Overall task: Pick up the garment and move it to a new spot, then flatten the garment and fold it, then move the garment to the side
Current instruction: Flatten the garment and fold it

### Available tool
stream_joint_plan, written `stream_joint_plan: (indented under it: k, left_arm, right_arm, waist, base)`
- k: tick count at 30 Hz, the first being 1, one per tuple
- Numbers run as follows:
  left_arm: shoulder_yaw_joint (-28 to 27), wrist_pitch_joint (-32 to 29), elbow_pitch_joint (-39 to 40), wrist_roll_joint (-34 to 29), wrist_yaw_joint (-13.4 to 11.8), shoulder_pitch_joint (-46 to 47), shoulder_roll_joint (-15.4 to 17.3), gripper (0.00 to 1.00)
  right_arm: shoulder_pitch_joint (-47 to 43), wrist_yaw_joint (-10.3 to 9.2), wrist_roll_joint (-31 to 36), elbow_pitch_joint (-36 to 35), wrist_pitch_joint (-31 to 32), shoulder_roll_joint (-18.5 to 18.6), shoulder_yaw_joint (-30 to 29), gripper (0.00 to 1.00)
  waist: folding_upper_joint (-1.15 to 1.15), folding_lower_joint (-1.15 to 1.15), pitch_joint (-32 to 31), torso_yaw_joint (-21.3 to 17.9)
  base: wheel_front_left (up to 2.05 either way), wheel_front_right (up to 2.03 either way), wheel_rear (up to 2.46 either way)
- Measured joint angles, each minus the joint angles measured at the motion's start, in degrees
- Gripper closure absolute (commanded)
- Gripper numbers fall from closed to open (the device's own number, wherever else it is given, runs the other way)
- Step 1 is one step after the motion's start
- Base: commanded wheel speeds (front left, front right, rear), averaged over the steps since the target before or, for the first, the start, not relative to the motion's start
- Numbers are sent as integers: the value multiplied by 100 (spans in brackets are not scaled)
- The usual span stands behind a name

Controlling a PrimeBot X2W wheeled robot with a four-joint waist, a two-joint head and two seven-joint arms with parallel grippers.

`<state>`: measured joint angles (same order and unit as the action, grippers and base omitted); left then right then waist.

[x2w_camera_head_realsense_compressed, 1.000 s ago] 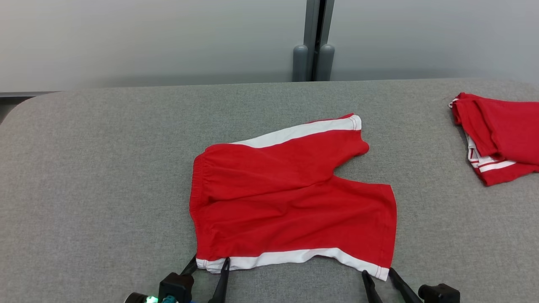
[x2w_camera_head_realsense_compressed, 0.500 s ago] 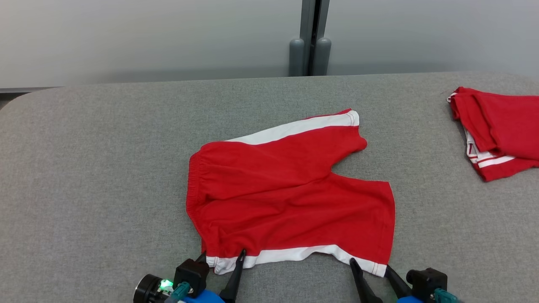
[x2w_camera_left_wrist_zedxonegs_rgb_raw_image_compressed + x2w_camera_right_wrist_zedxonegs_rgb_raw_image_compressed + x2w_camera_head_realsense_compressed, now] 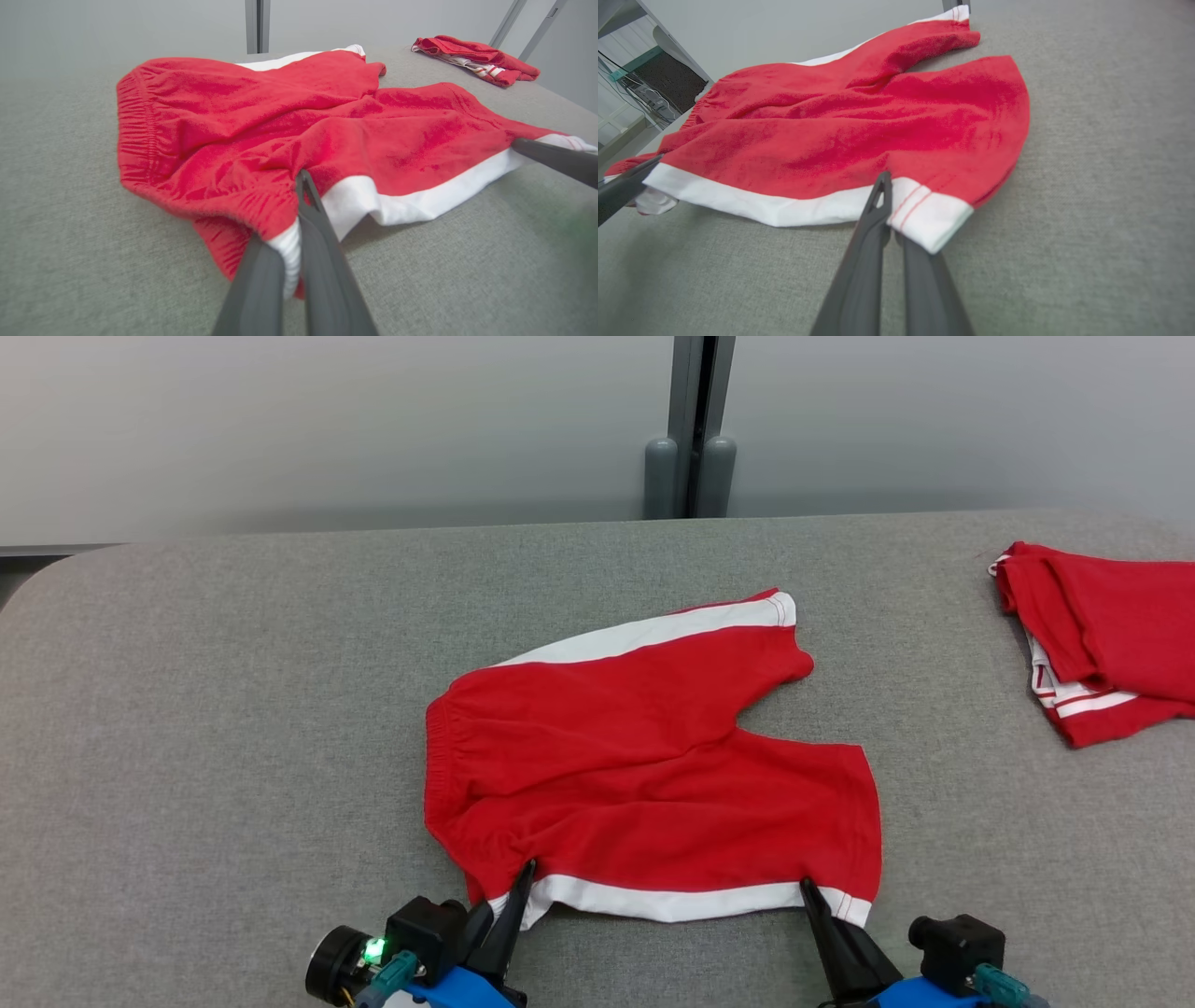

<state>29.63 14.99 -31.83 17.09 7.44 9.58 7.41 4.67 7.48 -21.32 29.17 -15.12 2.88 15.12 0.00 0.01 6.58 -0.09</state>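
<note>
The red shorts (image 3: 644,765) lie spread near the middle of the grey counter (image 3: 205,709), waistband towards the robot's left, both legs towards its right, and the near white side stripe along the edge closest to the robot. The left pincer (image 3: 521,882) is clamped tight on the waistband end of that stripe, with a wad of white and red cloth squeezed between its fingers (image 3: 322,261). The right pincer (image 3: 810,894) is pinched closed on the leg-hem end, its bite sitting just inside the corner. The right hold looks shallow, so the hem could slide out if the arms pull apart too hard or lift unevenly. At the left, the bunched cloth makes it hard to tell how many layers are caught; if only one layer is held, the shorts would likely gape open on lifting rather than hang flat. The far leg, lying loose, may drag and crease across the counter. The folded red garments (image 3: 1102,635) sit well apart at the robot's right, and a wide swing that way could disturb them.
</note>
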Motion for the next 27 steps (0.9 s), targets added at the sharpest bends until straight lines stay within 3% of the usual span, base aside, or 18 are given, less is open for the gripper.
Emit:
stream_joint_plan:
  k: [7, 12, 17, 22, 27]
  left_arm:
    - [-35, 0, 917, -10, 0, -93, 176, 100]
    - [-152, 0, 1359, 120, 0, 280, 216, 100]
    - [-101, 0, 1395, 297, 0, 1284, 410, 100]
    - [417, 0, 1124, 422, 1, 2939, 721, 100]
    - [530, 2, 840, 730, 1, 4798, 781, 100]
  right_arm:
    - [-225, 0, 145, -1090, -1, 149, -282, 100]
    - [265, 0, 146, -1515, 0, 332, -307, 100]
    - [1397, 0, 7, -1459, 0, 485, -264, 100]
    - [3086, 0, -115, -990, -1, 642, -77, 100]
    - [4841, 0, -374, -341, 0, 702, -78, 100]
  waist:
    - [0, 0, -84, -51]
    - [0, 0, -16, -131]
    - [0, 0, 221, -195]
    - [0, 0, 639, -249]
    - [0, 1, 1182, -284]
  base:
    - [0, 0, 0]
    - [0, 0, 0]
    - [0, 0, 0]
    - [0, 0, 0]
    - [0, 0, 0]
